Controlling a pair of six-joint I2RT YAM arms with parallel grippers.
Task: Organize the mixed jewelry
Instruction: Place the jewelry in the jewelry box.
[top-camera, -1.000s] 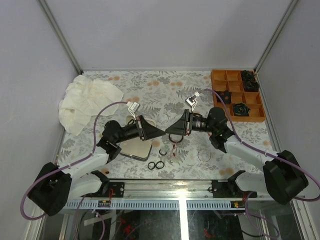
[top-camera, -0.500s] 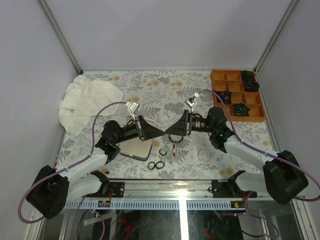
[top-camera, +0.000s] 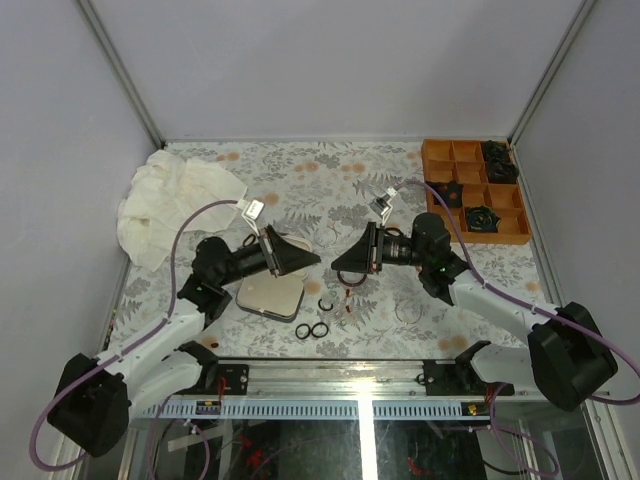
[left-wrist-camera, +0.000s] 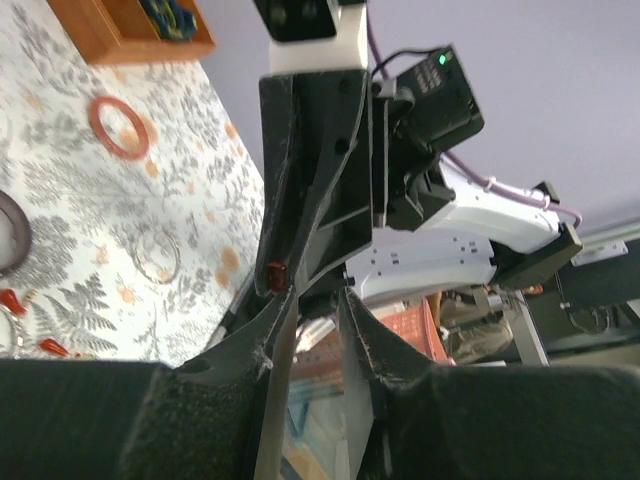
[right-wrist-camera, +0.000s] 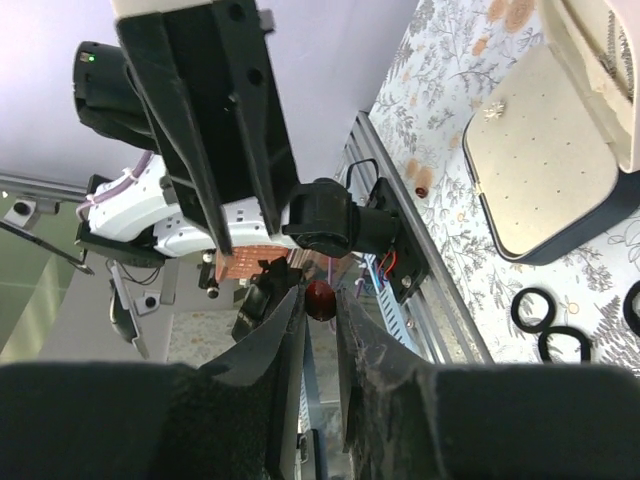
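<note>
1. While both arms reach in over the surface (top-camera: 300, 170), the right hand (top-camera: 336, 266) hangs just right of the dark-rimmed cream case (top-camera: 270, 296), beyond its far right corner. Its fingers are clamped on a tiny red bead (right-wrist-camera: 320, 298).
2. That red bead sits at the very fingertips, clear of the surface. It looks round in the right wrist view, and it is too small to tell a long axis or which way it points.
3. Above the case's far right corner, the left hand (top-camera: 314, 261) points at the right hand, tip near tip. Its fingers stand a narrow slit apart, with nothing seen between them.
4. Just off the case's near right corner, two black rings (top-camera: 304, 331) lie flat side by side, their row running left to right.
5. A third black ring (top-camera: 326, 304) lies flat just right of the case.
6. Small red pieces (top-camera: 345, 300) lie beyond that ring from the case, too small to tell their direction.
7. Farther right, well apart from the case, a thin wire hoop (top-camera: 408, 312) lies flat.
</note>
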